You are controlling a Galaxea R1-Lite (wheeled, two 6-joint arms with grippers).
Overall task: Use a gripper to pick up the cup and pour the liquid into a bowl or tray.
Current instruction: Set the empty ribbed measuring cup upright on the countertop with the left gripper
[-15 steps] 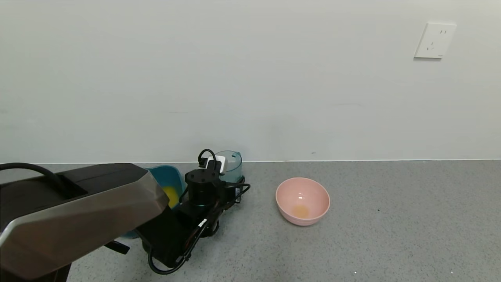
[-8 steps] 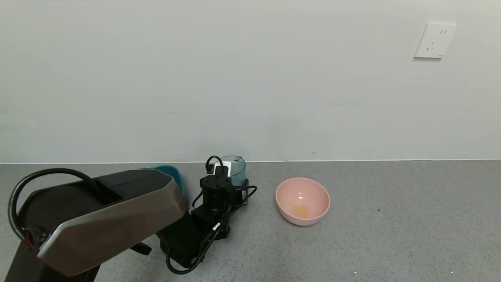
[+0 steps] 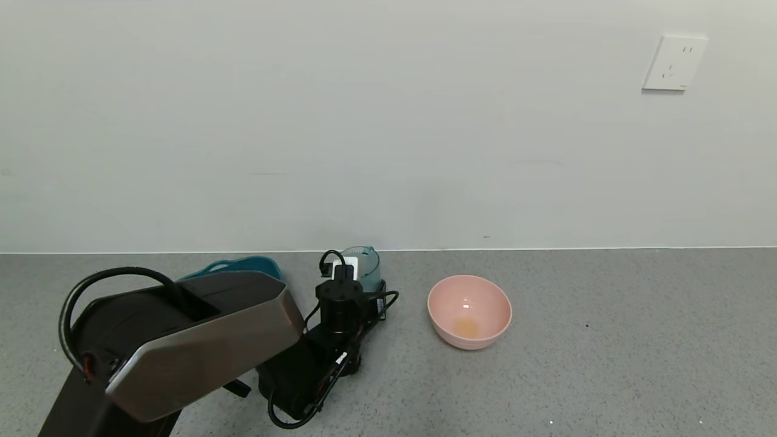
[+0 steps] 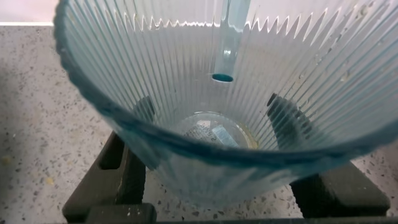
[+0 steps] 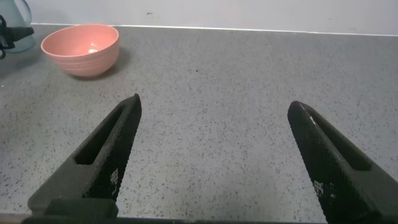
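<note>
left gripper (image 4: 211, 168) clamps cup (image 4: 211, 93) | no writing legible | right gripper (image 5: 214, 155) spread

My left gripper (image 3: 359, 280) clamps cup (image 3: 362, 265) between jaws, fingers (image 4: 127, 171) pressed on either side of its lower wall. Cup: transparent blue-green, finely ribbed, small tab at rim; upright, near back wall, just right of tub (image 3: 240, 266). Cup interior nearly drained, only thin yellowish film at bottom (image 4: 214, 132). Tub: dark teal, loop handle showing, largely hidden behind my left arm; its contents hidden. Cup on or just above counter (image 3: 607, 340) — cannot tell which.
</note>
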